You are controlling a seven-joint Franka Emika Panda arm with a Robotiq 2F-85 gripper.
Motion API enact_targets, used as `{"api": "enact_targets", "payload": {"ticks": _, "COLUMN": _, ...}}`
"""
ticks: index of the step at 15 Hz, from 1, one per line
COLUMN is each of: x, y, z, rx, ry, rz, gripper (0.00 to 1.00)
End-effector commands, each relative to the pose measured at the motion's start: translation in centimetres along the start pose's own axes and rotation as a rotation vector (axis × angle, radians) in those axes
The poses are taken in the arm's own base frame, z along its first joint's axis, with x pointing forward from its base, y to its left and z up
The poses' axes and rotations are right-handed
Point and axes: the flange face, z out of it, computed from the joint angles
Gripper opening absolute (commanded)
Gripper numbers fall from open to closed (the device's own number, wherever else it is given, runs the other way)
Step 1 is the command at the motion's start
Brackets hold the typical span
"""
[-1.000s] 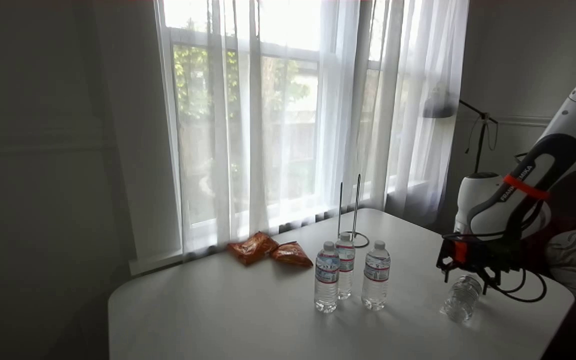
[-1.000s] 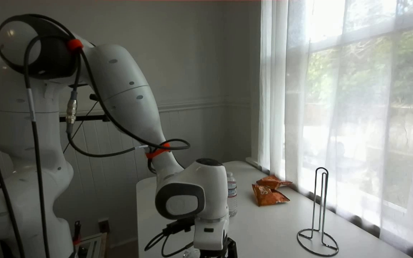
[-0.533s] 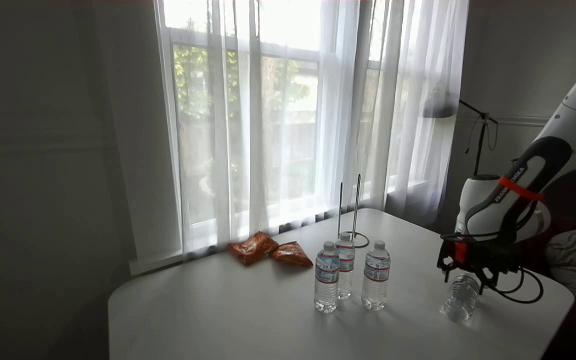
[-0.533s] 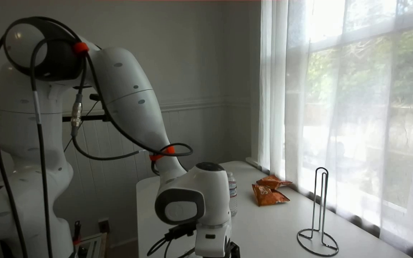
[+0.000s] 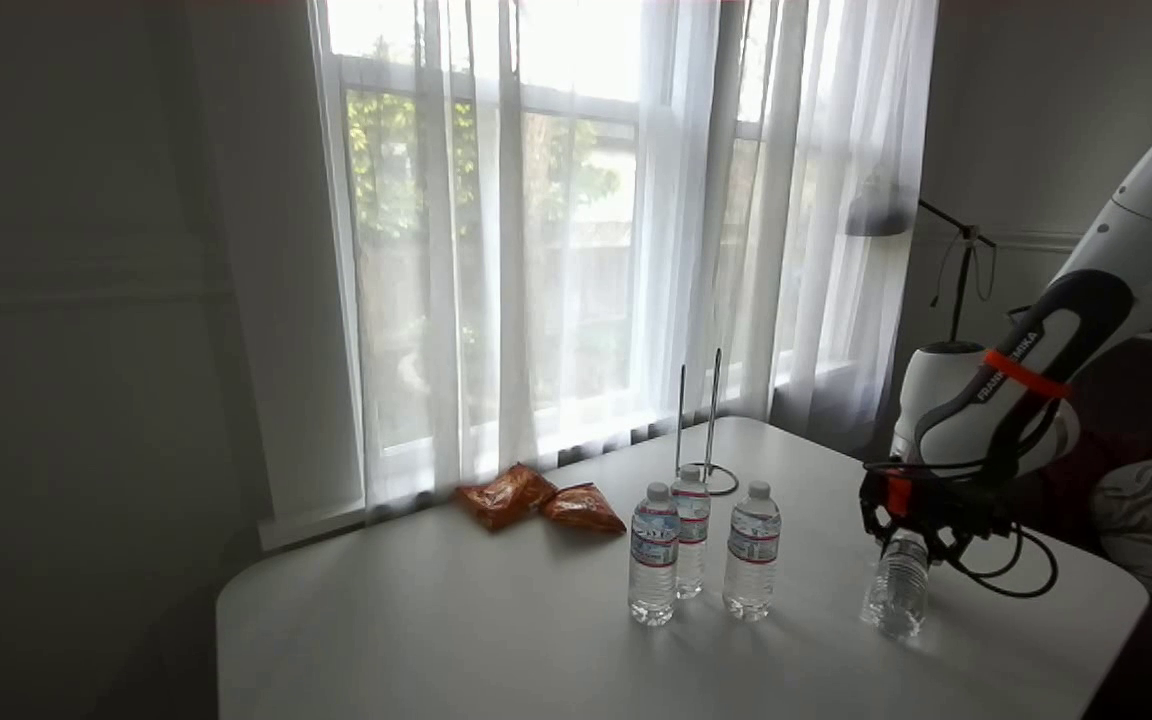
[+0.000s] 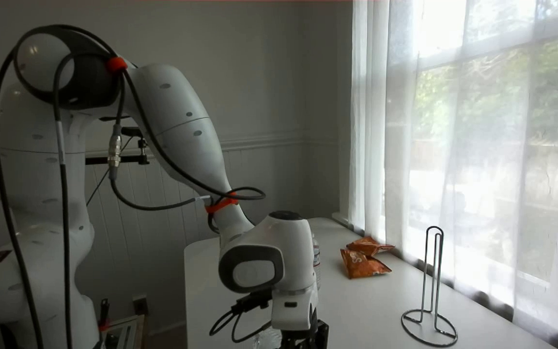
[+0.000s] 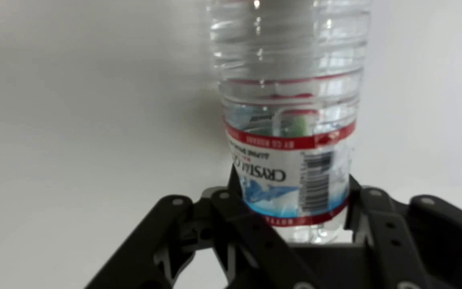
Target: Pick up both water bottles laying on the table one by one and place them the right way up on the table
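Note:
A clear water bottle (image 7: 295,100) with a red-edged label fills the upper middle of the wrist view. My gripper (image 7: 294,180) is closing on it around the label, one black finger against each side. In an exterior view this bottle (image 5: 898,590) hangs tilted below the gripper, its base end toward the table (image 5: 436,640); whether it touches the surface I cannot tell. Its cap end is hidden by the gripper. Three more water bottles stand upright to one side: a near one (image 5: 653,580), one partly behind it (image 5: 693,530), and another (image 5: 752,555) closer to my arm.
Two orange packets (image 5: 508,497) lie by the window edge of the table. A thin wire stand (image 6: 429,310) rises from the tabletop near the curtains. My own arm blocks much of the standing bottles in an exterior view, leaving a sliver of a bottle (image 6: 317,264).
The jaws are closing from wide apart onto the lying bottle. Gripper and bottle have shifted slightly toward the upright bottles, and that bottle's tilt has changed. The upright bottles stayed put.

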Motion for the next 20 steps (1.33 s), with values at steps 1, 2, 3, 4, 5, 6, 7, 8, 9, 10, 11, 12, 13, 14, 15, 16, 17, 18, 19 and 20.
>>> {"api": "enact_targets", "payload": {"ticks": 1, "x": -1.9, "y": -1.7, "z": -2.7, "rx": 0.008, "ry": 0.046, "rz": -0.010, "gripper": 0.24}}
{"api": "enact_targets", "payload": {"ticks": 2, "x": -2.6, "y": -2.3, "z": -3.3, "rx": 0.010, "ry": 0.068, "rz": -0.022, "gripper": 0.23}}
{"api": "enact_targets", "payload": {"ticks": 3, "x": -3.1, "y": -2.8, "z": -3.9, "rx": 0.014, "ry": 0.092, "rz": -0.036, "gripper": 0.23}}
{"api": "enact_targets", "payload": {"ticks": 4, "x": -3.6, "y": -3.3, "z": -4.5, "rx": 0.018, "ry": 0.123, "rz": -0.045, "gripper": 0.23}}
{"api": "enact_targets", "payload": {"ticks": 5, "x": -4.1, "y": -3.8, "z": -5.2, "rx": 0.024, "ry": 0.152, "rz": -0.053, "gripper": 0.23}}
{"api": "enact_targets", "payload": {"ticks": 6, "x": -4.5, "y": -4.2, "z": -5.9, "rx": 0.032, "ry": 0.183, "rz": -0.054, "gripper": 0.23}}
{"api": "enact_targets", "payload": {"ticks": 7, "x": -5.0, "y": -4.5, "z": -6.6, "rx": 0.038, "ry": 0.208, "rz": -0.058, "gripper": 0.23}}
{"api": "enact_targets", "payload": {"ticks": 8, "x": -5.4, "y": -4.8, "z": -7.4, "rx": 0.053, "ry": 0.246, "rz": -0.058, "gripper": 0.23}}
{"api": "enact_targets", "payload": {"ticks": 9, "x": -5.8, "y": -4.9, "z": -7.9, "rx": 0.061, "ry": 0.276, "rz": -0.062, "gripper": 0.23}}
{"api": "enact_targets", "payload": {"ticks": 10, "x": -6.2, "y": -5.1, "z": -8.6, "rx": 0.077, "ry": 0.314, "rz": -0.070, "gripper": 0.23}}
{"api": "enact_targets", "payload": {"ticks": 11, "x": -6.6, "y": -5.2, "z": -9.1, "rx": 0.093, "ry": 0.350, "rz": -0.070, "gripper": 0.23}}
{"api": "enact_targets", "payload": {"ticks": 12, "x": -7.1, "y": -5.4, "z": -9.5, "rx": 0.112, "ry": 0.385, "rz": -0.072, "gripper": 0.23}}
{"api": "enact_targets", "payload": {"ticks": 13, "x": -7.5, "y": -5.5, "z": -9.8, "rx": 0.128, "ry": 0.420, "rz": -0.075, "gripper": 0.23}}
{"api": "enact_targets", "payload": {"ticks": 14, "x": -7.9, "y": -5.6, "z": -10.0, "rx": 0.146, "ry": 0.460, "rz": -0.078, "gripper": 0.23}}
{"api": "enact_targets", "payload": {"ticks": 15, "x": -8.3, "y": -5.7, "z": -10.1, "rx": 0.164, "ry": 0.498, "rz": -0.085, "gripper": 0.23}}
{"api": "enact_targets", "payload": {"ticks": 16, "x": -8.6, "y": -5.7, "z": -10.1, "rx": 0.178, "ry": 0.533, "rz": -0.092, "gripper": 0.23}}
{"api": "enact_targets", "payload": {"ticks": 17, "x": -9.1, "y": -5.7, "z": -9.9, "rx": 0.189, "ry": 0.562, "rz": -0.105, "gripper": 0.23}}
{"api": "enact_targets", "payload": {"ticks": 18, "x": -9.4, "y": -5.7, "z": -9.9, "rx": 0.204, "ry": 0.600, "rz": -0.127, "gripper": 0.23}}
{"api": "enact_targets", "payload": {"ticks": 19, "x": -9.7, "y": -5.6, "z": -9.6, "rx": 0.211, "ry": 0.608, "rz": -0.147, "gripper": 0.23}}
{"api": "enact_targets", "payload": {"ticks": 20, "x": -9.9, "y": -5.5, "z": -9.0, "rx": 0.200, "ry": 0.567, "rz": -0.186, "gripper": 0.23}}
